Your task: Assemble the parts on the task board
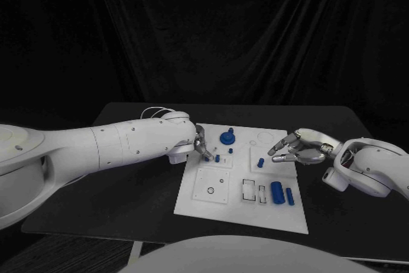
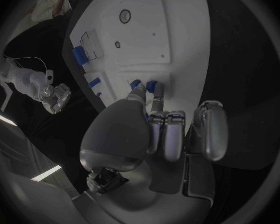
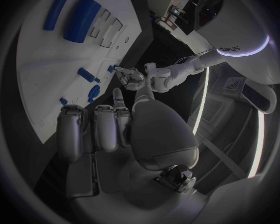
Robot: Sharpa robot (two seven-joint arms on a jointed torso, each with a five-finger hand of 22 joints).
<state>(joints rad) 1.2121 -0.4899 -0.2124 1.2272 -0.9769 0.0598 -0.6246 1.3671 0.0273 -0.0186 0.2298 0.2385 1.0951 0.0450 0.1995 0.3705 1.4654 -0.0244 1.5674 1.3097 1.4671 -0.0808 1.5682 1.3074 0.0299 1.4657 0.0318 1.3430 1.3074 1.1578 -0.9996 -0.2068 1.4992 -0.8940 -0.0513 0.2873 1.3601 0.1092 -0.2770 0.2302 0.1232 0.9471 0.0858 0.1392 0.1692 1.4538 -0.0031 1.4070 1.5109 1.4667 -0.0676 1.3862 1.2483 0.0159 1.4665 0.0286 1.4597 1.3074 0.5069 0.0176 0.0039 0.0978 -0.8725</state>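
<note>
At the task board's (image 1: pixel 243 217) left edge, your left hand (image 1: pixel 198 144) pinched a small blue part (image 2: pixel 154 88) over its seat, which I judged needed a straight press down, while your right hand (image 1: pixel 300 149) hovered loosely curled, holding nothing, above the board's right side with open table beyond.

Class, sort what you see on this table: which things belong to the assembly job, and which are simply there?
Part of the job:
task board
small blue peg at the left hand
blue knob
blue cylinder
blue bar
right hand, holding nothing

Simply there:
black table
dark curtain
</note>
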